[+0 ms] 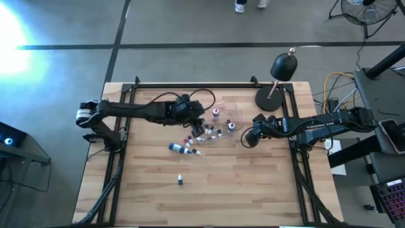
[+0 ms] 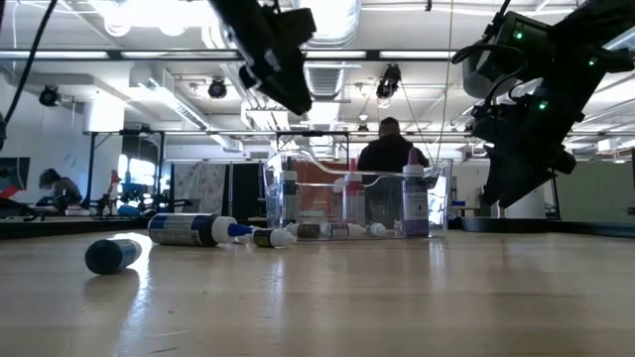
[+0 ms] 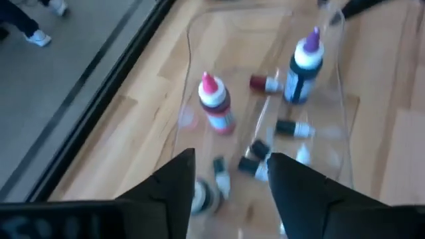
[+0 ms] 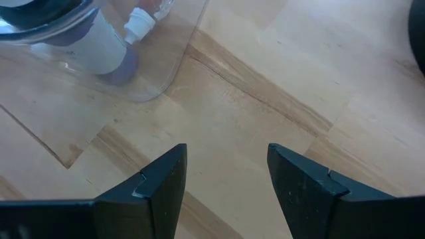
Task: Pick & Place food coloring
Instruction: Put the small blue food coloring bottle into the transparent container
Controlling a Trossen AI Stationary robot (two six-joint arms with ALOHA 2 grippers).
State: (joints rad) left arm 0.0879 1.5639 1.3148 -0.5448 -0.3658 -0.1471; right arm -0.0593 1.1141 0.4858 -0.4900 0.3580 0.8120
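Note:
Several tiny food coloring bottles sit in a clear plastic tray [image 1: 218, 125] at mid-table. A pink-capped one [image 3: 216, 103] and a dark purple-capped one [image 3: 303, 63] stand upright, and others [image 3: 292, 127] lie flat on the tray floor. Outside the tray, a blue-bodied bottle lies on its side on the wood, and one small bottle [image 1: 180, 180] lies alone toward the near edge. My left gripper [image 1: 195, 120] [image 3: 232, 159] hovers open above the tray's left end. My right gripper [image 1: 249, 137] [image 4: 226, 151] hangs open over bare wood just right of the tray.
A black dome-headed lamp [image 1: 283, 66] stands on its round base [image 1: 268, 99] near the far right corner. Black rails [image 1: 190, 85] frame the table. Open wood lies toward the near edge [image 1: 240, 190]. A person [image 2: 389, 154] sits in the room behind the table.

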